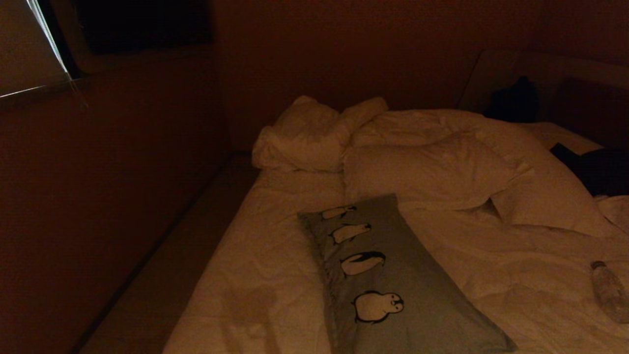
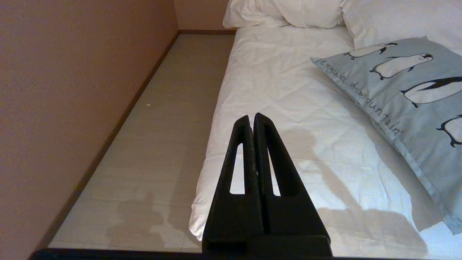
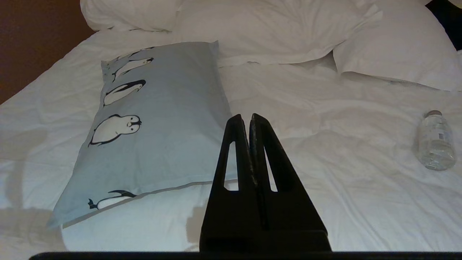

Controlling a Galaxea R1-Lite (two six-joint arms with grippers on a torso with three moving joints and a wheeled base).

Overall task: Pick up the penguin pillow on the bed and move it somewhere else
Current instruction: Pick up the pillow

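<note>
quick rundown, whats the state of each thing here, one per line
penguin pillow: lying flat on the bed, not held
bed: unmade, sheet wrinkled
duvet: rumpled, bunched at the head end
white pillow: lying loose beside the duvet
water bottle: lying on its side, capped
left gripper: shut, empty, clear of the pillow
right gripper: shut, empty, clear of the pillow

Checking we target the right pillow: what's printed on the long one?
Black-and-white penguins on the grey-blue penguin pillow; clearest in the right wrist view.
</note>
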